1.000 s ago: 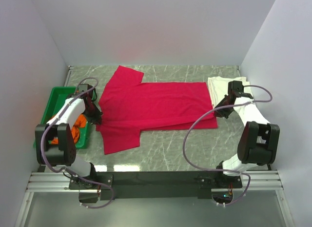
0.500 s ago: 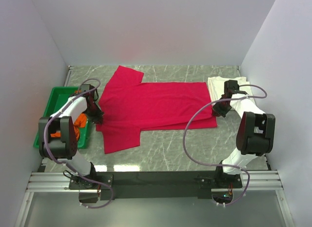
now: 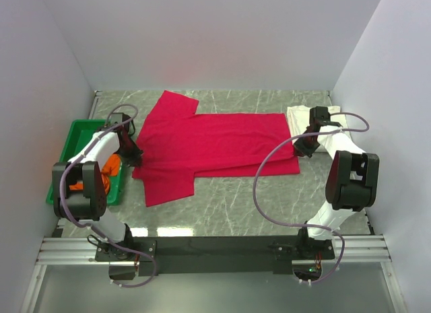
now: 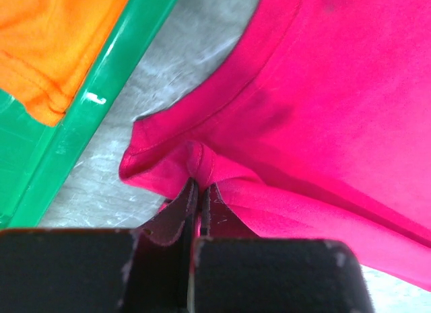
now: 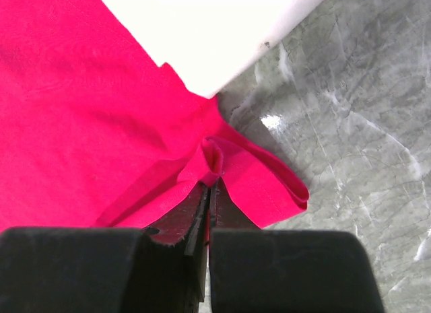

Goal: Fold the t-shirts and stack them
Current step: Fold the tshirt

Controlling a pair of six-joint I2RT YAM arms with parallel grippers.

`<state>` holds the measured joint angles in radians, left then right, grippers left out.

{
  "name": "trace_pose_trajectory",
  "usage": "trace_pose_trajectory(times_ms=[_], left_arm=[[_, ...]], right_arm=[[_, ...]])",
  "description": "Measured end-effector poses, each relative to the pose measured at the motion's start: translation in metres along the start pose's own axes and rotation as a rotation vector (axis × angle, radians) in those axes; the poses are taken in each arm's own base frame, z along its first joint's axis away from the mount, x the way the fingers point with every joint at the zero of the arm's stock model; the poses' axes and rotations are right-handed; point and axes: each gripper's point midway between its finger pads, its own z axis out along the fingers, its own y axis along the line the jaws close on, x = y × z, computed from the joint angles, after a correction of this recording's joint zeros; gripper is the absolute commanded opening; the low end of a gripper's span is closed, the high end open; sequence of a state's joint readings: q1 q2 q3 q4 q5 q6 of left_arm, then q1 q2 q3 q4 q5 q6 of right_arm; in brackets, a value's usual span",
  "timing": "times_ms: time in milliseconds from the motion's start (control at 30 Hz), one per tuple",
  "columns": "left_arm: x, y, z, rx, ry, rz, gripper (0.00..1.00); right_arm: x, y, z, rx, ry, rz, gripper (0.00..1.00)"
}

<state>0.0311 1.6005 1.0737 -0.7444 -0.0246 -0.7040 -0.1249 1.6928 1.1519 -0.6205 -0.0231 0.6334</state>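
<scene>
- The crimson t-shirt (image 3: 215,141) is lying spread out across the middle of the marbled surface (image 3: 269,202), with its sleeves toward the left and its hem toward the right.
- The left end effector (image 4: 199,190) is pinching a small raised ridge of crimson cloth at the shirt's left edge, close to the nearer sleeve. Its jaws are standing almost together, with only fabric between them.
- The right end effector (image 5: 210,184) is gripping a similar tuck of cloth on the hem side, just beside the near right corner. Its jaws are also standing narrow.
- The cream-white t-shirt (image 5: 202,30) is lying at the right, meeting the crimson hem; which one is overlapping the other is hard to tell.
- The orange t-shirt (image 4: 54,37) is sitting bunched in the green plastic bin (image 4: 101,104), near the left hold.
- The crimson cloth is looking light, thin and entirely limp. It is wrinkling around each pinch, so it is likely going to sag in the middle once lifted.
- The stitched edges are probably offering the best bite, since the seam is thicker and less prone to slipping out than a single layer.
- With holds at opposite ends of the near edge, both arms are likely needing to travel together and keep the span lightly taut. That should let the fold land straight rather than dragging on the cream-white shirt.
</scene>
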Motion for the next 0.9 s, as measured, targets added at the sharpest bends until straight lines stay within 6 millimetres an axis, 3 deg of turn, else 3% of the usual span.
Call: trace_pose_trajectory(times_ms=[200,367,433,567,600,633,667,767,900], left_arm=[[-0.01,-0.008,-0.004,0.023,-0.029,-0.001,0.01],[-0.012,-0.01,0.006,0.021,-0.026,-0.001,0.03],[-0.012,-0.01,0.012,0.016,-0.02,0.001,0.13],[-0.016,-0.011,0.013,0.016,-0.034,0.004,0.36],[-0.017,-0.011,0.012,0.016,-0.04,0.005,0.49],[-0.021,-0.012,0.01,0.016,-0.052,0.007,0.55],[-0.025,-0.013,0.007,0.02,-0.07,0.01,0.6],[-0.034,-0.016,-0.011,0.051,-0.126,0.007,0.87],[-0.045,-0.022,-0.052,0.127,-0.234,-0.003,0.97]], right_arm=[[-0.001,0.0,0.0,0.001,-0.004,0.0,0.0],[-0.002,0.002,0.008,0.0,-0.005,0.005,0.04],[-0.001,0.001,0.013,0.004,0.001,0.006,0.16],[-0.001,0.001,0.016,0.007,0.002,0.007,0.27],[-0.002,0.002,0.016,0.005,-0.001,0.007,0.36],[-0.004,0.003,0.015,0.003,-0.006,0.006,0.39],[-0.005,0.003,0.014,0.0,-0.011,0.0,0.46],[-0.011,0.008,0.002,-0.027,-0.046,-0.001,0.48],[-0.017,0.012,-0.028,-0.098,-0.135,0.001,0.5]])
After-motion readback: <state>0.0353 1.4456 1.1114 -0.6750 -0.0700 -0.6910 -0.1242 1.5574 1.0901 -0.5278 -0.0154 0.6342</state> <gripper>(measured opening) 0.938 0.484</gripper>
